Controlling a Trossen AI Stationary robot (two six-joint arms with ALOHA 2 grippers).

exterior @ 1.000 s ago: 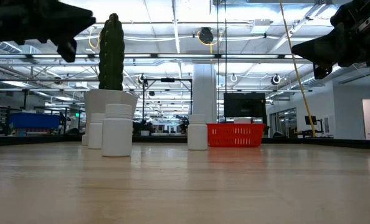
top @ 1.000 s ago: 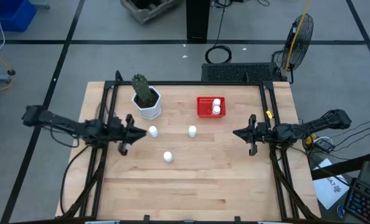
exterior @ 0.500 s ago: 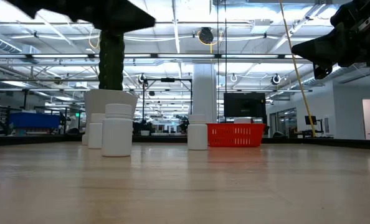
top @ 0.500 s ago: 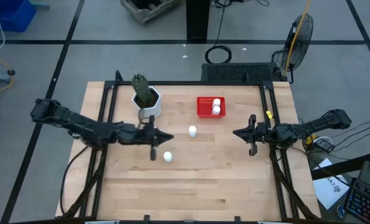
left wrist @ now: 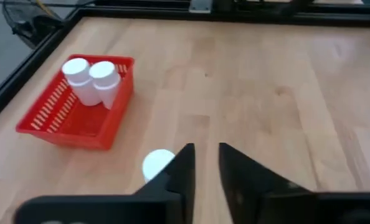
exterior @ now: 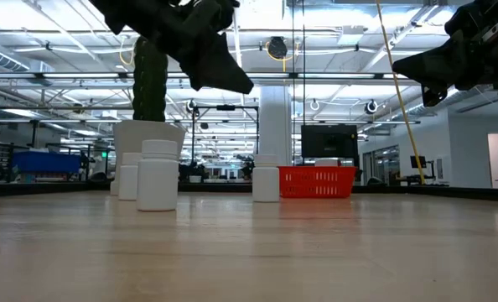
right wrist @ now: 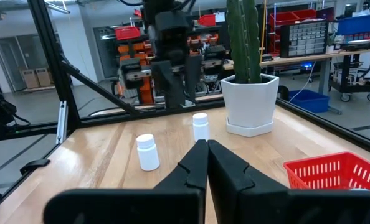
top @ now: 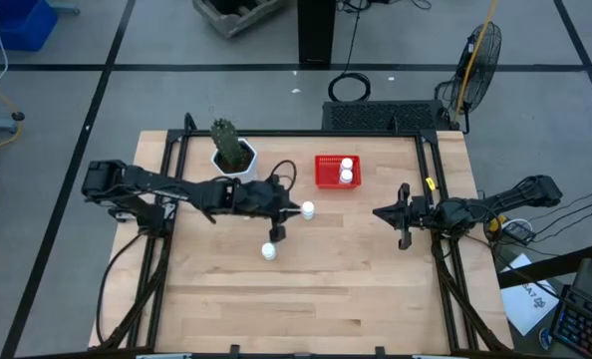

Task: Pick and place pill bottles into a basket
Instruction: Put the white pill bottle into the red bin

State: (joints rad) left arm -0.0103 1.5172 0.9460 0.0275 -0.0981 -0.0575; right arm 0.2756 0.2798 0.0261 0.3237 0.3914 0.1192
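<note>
The left end effector (top: 282, 211) reaches over the middle of the bench (top: 376, 289), its fingers a little apart with nothing between them, just beside a pill bottle (top: 307, 209) that stands between it and the red basket (top: 326, 178); probably this bottle is its next target. Two bottles (left wrist: 91, 79) already stand together in one end of the basket. The right end effector (top: 379, 213) waits at the right side with fingers together, empty.

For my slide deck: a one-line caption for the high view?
Left gripper reaches over loose pill bottles; two sit in the red basket; right gripper waits.
</note>
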